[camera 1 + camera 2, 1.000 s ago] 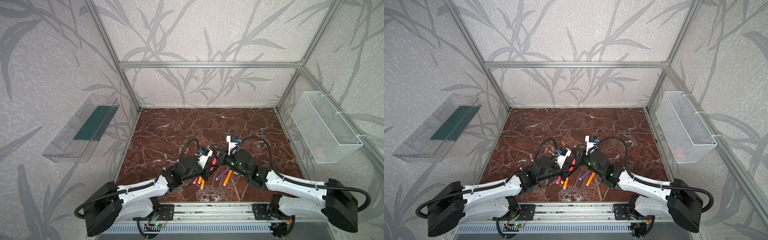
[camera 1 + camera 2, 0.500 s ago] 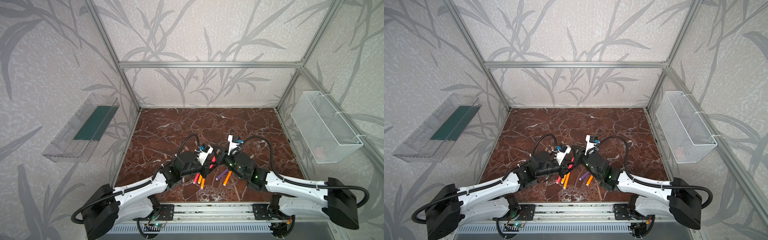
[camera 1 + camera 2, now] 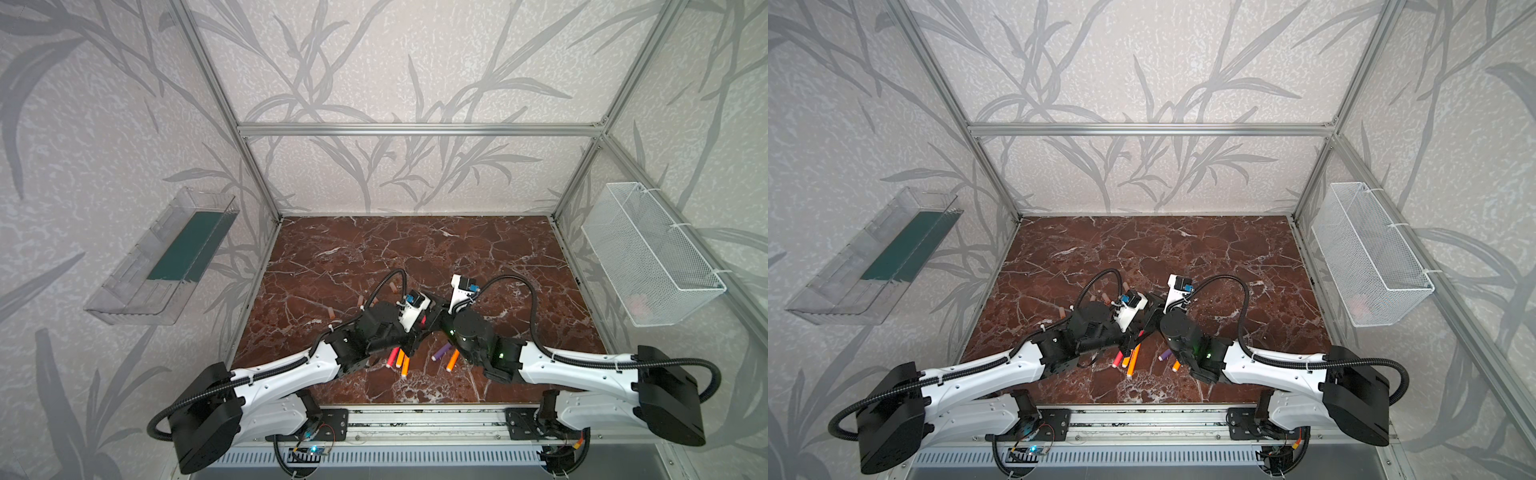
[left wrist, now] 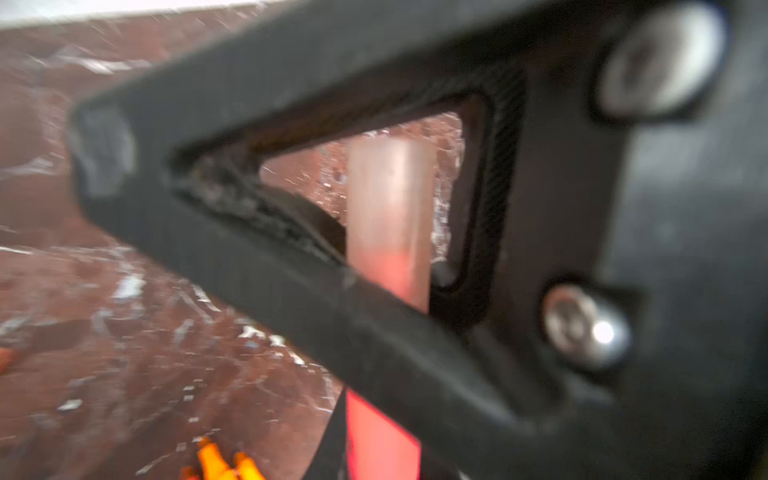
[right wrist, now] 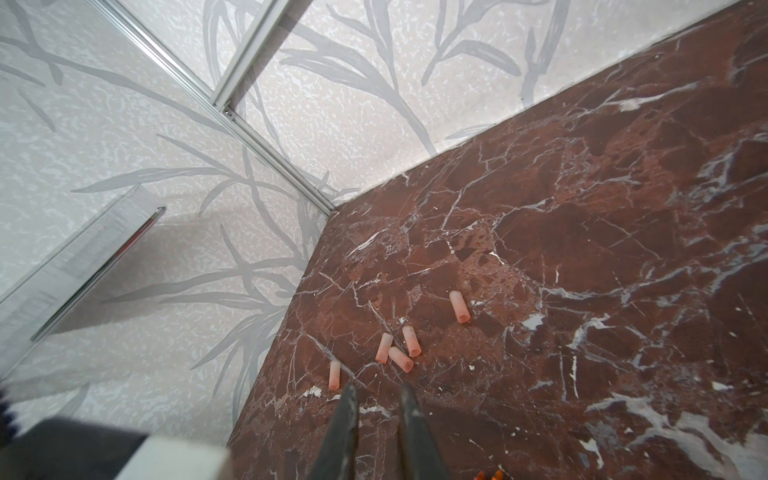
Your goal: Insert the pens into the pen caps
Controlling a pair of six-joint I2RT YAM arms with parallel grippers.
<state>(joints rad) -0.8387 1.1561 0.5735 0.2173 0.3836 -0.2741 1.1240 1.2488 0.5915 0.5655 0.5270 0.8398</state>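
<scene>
My left gripper (image 4: 382, 457) is shut on a pink-red pen (image 4: 382, 432). The pen's upper end sits inside a translucent pale pen cap (image 4: 388, 199), seen through the black fingers (image 4: 291, 75) of my right gripper. In both top views the left gripper (image 3: 422, 322) and right gripper (image 3: 436, 313) meet tip to tip above the table's middle front. The right gripper (image 5: 379, 399) shows narrow-set fingertips, and its held cap is hidden there. Loose pens lie under the arms: pink-red (image 3: 392, 358), orange (image 3: 405, 368), purple (image 3: 440, 352), orange (image 3: 452, 360). Several loose caps (image 5: 401, 359) lie beyond.
The dark red marble table (image 3: 415, 249) is walled in by an aluminium frame. A clear plastic tray (image 3: 166, 257) hangs on the left wall and a white wire basket (image 3: 652, 257) on the right wall. One cap (image 5: 459, 306) lies apart from the others.
My left gripper has barely moved with the pink-red pen, staying close to the right gripper. The right arm has shifted and its gripper has turned, its fingertips staying about in place.
</scene>
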